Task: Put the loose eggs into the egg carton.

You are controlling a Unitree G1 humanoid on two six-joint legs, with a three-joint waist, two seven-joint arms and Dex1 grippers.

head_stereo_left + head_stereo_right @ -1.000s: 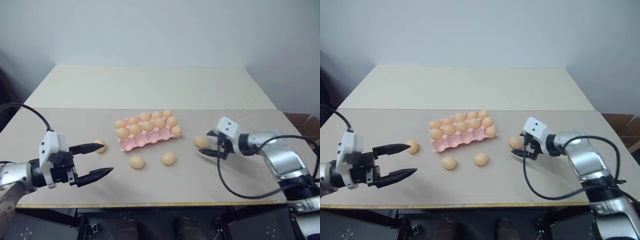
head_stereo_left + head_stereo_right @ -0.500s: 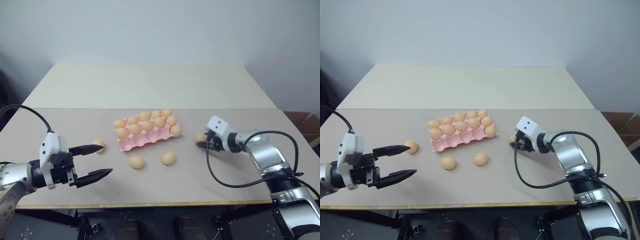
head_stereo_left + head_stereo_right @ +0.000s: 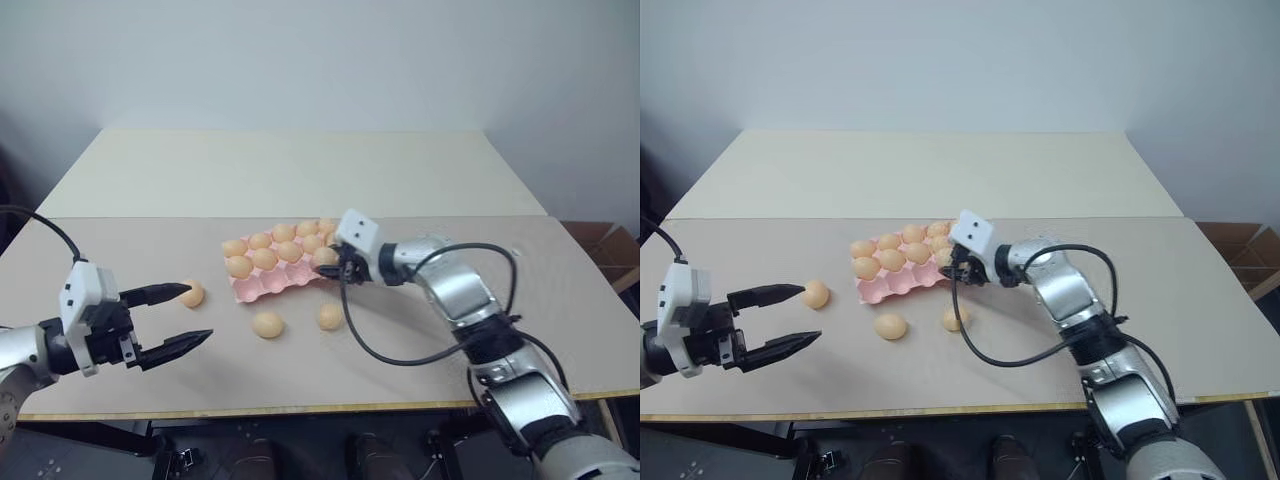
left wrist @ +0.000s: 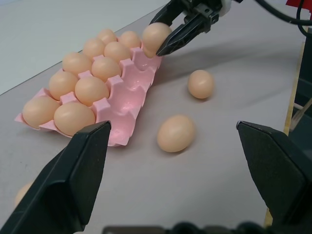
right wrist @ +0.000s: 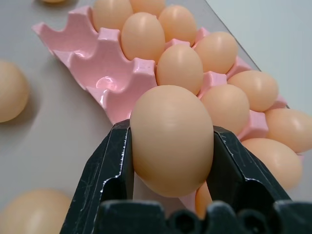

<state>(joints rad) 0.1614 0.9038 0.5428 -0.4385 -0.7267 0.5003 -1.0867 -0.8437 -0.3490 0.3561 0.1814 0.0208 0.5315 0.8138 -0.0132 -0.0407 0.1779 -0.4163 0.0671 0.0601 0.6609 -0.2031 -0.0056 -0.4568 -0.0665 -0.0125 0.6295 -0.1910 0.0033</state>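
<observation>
The pink egg carton (image 3: 262, 286) lies mid-table, its far cups holding eggs and its near row bare but for one egg at the right end. My right gripper (image 3: 327, 261) hovers at the carton's right end, shut on one tan egg (image 5: 171, 139) between its black fingers (image 5: 109, 170). Three loose eggs rest on the table: one left of the carton (image 3: 192, 293) and two in front of it (image 3: 267, 324) (image 3: 331, 316). My left gripper (image 3: 199, 312) stands open near the left egg, holding nothing. The left wrist view shows the two front eggs (image 4: 176, 132) (image 4: 201, 83) and the held egg (image 4: 155, 38).
The grey tabletop (image 3: 560, 300) stretches to the right, and a lighter second table (image 3: 290, 170) adjoins it behind. The front edge (image 3: 300, 408) runs close below the arms. A black cable (image 3: 400, 355) loops from my right wrist over the table.
My right gripper shut on the egg at the table's right and carried it left and slightly up to the carton's right end. The left gripper stayed open in place.
</observation>
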